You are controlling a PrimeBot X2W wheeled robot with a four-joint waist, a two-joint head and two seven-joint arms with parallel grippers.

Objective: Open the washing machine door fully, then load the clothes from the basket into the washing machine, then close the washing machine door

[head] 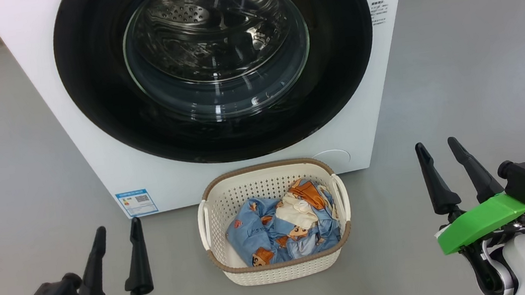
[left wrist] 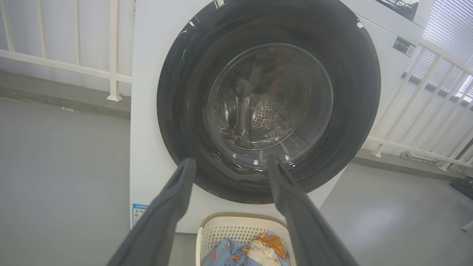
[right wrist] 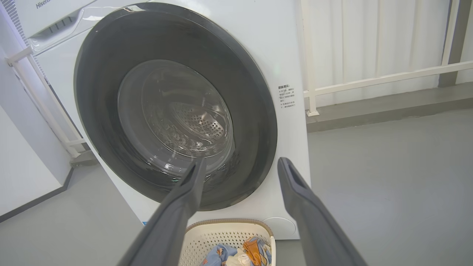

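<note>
The white washing machine (head: 93, 153) stands ahead with its round black-rimmed door (head: 103, 112) shut flat against the front; the steel drum shows through the glass. On the floor just before it sits the cream basket (head: 277, 271), holding the crumpled light blue clothes (head: 263, 235) with orange and cream patches. My left gripper (head: 117, 228) hovers open at the lower left, left of the basket. My right gripper (head: 437, 143) hovers open at the lower right, right of the basket. Both are empty. In the wrist views the door (left wrist: 177, 92) (right wrist: 99, 88) and the basket (left wrist: 221, 231) (right wrist: 207, 236) lie beyond the spread fingers.
Grey floor (head: 13, 198) spreads on both sides of the machine. White railings (left wrist: 111, 48) (right wrist: 369, 79) run behind it on a raised kerb. A blue label sticker (head: 137, 201) sits at the machine's lower left corner.
</note>
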